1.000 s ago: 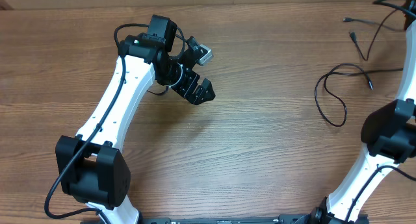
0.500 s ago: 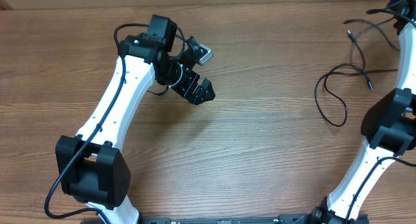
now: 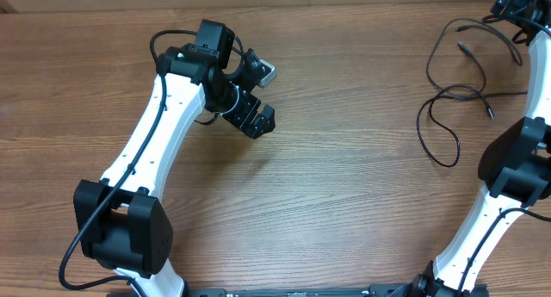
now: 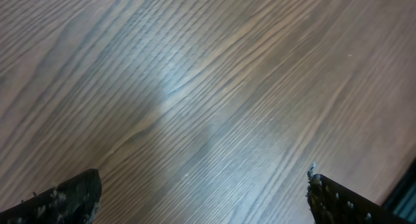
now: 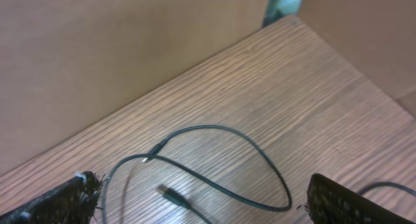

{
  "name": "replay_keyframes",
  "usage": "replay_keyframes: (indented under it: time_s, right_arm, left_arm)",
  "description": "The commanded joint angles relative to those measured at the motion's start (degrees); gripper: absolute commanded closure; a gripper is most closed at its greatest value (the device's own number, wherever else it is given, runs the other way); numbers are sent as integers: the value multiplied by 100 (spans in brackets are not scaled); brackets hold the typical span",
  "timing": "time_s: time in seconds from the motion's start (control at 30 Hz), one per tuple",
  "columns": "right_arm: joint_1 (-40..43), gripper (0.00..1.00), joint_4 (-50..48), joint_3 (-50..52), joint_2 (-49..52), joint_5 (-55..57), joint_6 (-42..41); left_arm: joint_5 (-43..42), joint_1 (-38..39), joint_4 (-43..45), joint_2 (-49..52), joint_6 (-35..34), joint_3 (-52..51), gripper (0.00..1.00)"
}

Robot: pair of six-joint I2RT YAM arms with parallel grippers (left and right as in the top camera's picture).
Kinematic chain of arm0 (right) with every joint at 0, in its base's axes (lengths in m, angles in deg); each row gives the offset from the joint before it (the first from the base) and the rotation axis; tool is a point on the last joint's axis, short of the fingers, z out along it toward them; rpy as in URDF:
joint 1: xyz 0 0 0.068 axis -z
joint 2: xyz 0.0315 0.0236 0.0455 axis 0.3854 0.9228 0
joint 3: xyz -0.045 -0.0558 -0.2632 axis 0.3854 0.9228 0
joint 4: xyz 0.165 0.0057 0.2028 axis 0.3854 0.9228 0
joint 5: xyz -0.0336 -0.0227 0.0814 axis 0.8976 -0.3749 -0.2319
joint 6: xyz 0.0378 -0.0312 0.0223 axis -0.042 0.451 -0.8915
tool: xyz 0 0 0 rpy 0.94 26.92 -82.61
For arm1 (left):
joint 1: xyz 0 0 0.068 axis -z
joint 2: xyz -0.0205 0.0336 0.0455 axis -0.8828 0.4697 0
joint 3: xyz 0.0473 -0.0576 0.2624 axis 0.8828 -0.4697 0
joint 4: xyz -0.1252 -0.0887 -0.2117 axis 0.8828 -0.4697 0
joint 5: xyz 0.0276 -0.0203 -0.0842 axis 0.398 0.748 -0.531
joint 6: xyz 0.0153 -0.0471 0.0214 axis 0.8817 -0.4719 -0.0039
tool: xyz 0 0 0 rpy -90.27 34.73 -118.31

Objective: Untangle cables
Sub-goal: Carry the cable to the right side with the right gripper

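Note:
Several thin black cables [image 3: 419, 123] lie in loose loops on the wooden table at the far right, one small plug [image 3: 466, 49] pointing up the table. My right gripper [image 3: 516, 4] sits at the top right corner, above them. In the right wrist view this gripper [image 5: 201, 208] is open, and a cable loop [image 5: 266, 161] and a plug [image 5: 169, 194] lie on the table under the gap, touched by neither finger. My left gripper [image 3: 261, 120] hangs left of centre, far from the cables. In its wrist view it [image 4: 201, 204] is open over bare wood.
The table's far edge [image 3: 344, 4] meets a brown wall [image 5: 130, 49] just behind the cables. The right arm's white link [image 3: 482, 219] rises along the right edge. The left arm [image 3: 155, 133] stretches from the near left towards the middle.
My right gripper has opened and moved lower. The cable it carried now lies as a longer loop on the table. The left gripper shifted slightly left.

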Motion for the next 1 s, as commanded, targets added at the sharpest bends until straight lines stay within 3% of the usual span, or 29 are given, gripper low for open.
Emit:
replay_keyframes:
  time_s: [0.0, 0.2, 0.5, 0.77, 0.97]
  right_arm:
    - [-22, 0, 52, -7, -627, -527, -22]
    - [-33, 0, 470, -7, -1419, -1263, -24]
    - [-195, 0, 1980, -7, -2376, -1952, -24]
    - [-286, 0, 3397, -7, -2597, -3248, -24]
    - [-284, 0, 4201, -7, -2597, -3359, -22]
  left_arm:
    - [295, -11, 7, 24, 125, 101, 0]
    - [295, -11, 4, 24, 125, 101, 0]
    - [295, -11, 4, 24, 125, 101, 0]
    - [295, -9, 7, 24, 125, 101, 0]
    - [295, -13, 7, 24, 125, 101, 0]
